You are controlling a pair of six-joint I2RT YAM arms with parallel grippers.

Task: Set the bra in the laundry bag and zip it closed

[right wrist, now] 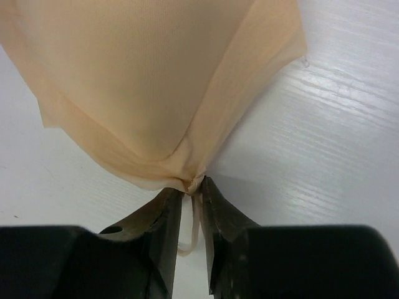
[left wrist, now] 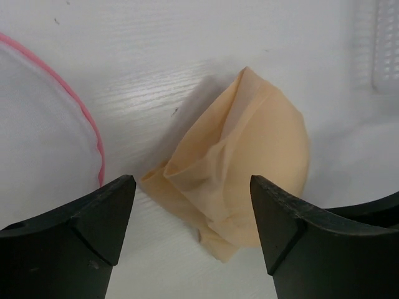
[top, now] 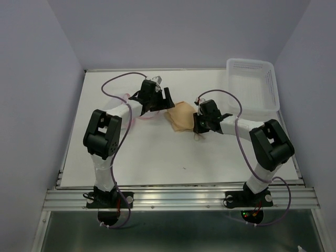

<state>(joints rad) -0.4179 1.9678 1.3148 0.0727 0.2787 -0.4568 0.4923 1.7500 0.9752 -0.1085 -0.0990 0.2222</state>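
The peach-beige bra (top: 181,116) lies crumpled on the white table between the two arms. My right gripper (top: 197,122) is at its right end. In the right wrist view the jaws (right wrist: 192,187) are starting to open at the bra's (right wrist: 143,81) bunched corner, with a thin strap loop hanging between them. My left gripper (top: 164,102) is open just left of the bra. In the left wrist view (left wrist: 192,184) its two fingers straddle the near edge of the bra (left wrist: 249,149) without touching it. The laundry bag's (left wrist: 37,124) mesh and pink rim show at the left of that view. In the top view the bag (top: 140,116) is mostly hidden under my left arm.
A rigid white perforated basket (top: 252,86) stands at the back right corner of the table; its edge shows in the left wrist view (left wrist: 386,43). Grey walls close in the table on three sides. A small dark speck (top: 184,168) lies on the table in front.
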